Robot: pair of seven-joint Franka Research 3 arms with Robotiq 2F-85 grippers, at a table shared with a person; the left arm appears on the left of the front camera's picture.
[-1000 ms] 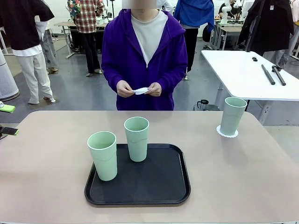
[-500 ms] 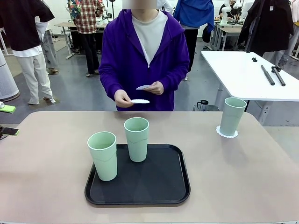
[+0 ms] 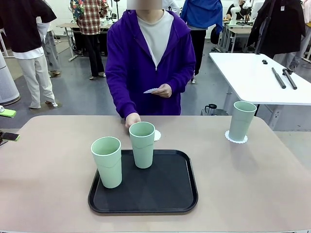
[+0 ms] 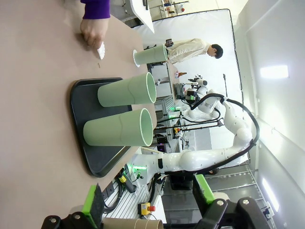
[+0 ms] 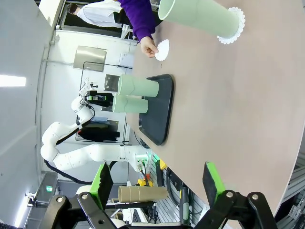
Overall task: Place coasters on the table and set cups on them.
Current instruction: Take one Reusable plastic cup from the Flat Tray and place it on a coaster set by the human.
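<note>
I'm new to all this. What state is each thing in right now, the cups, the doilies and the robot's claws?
Right cup: upright on first coaster.
Front tray cup: upright, empty, on the black tray.
Rear tray cup: upright, empty, on the tray.
Second coaster: being set on the table by the person's lowered hand.
Third coaster: held in the person's raised hand.
Left gripper: open, empty.
Right gripper: open, empty.
</note>
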